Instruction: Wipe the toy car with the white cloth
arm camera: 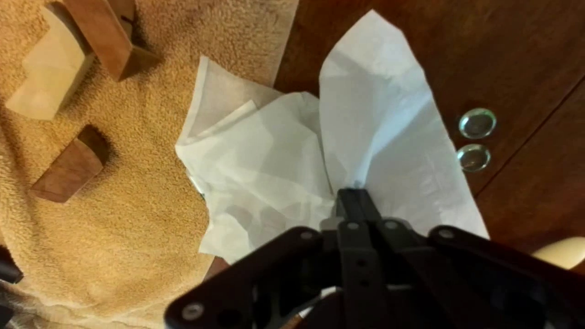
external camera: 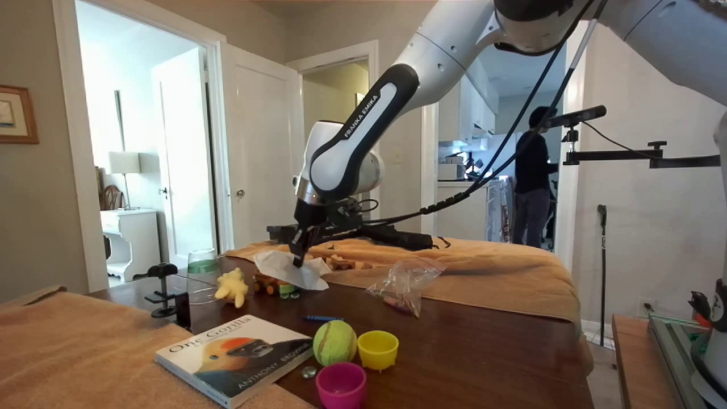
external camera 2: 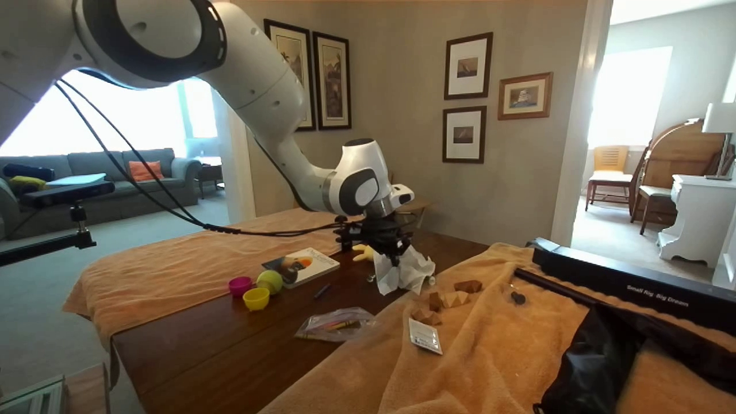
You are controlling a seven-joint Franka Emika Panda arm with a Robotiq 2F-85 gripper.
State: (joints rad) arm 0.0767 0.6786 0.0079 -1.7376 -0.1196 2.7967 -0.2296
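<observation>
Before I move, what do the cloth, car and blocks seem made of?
Cloth: thin, matte fabric or paper; it creases crisply and looks sheer at one corner. Car: perhaps plastic or painted wood, finish unclear; partly hidden, orange and green showing. Blocks: probably wood, smooth; flat cut faces, brown and pale tones.

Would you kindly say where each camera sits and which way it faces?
An exterior view: near the book, looking across the table toward white doors; the arm enters upper right.
An exterior view: near the black bag, looking across the table toward framed pictures; the arm enters upper left.
Wrist view: mounted above the gripper, which juts in from the bottom, facing down at the white cloth.
Both exterior views share the book, tennis ball and yellow cup.
</observation>
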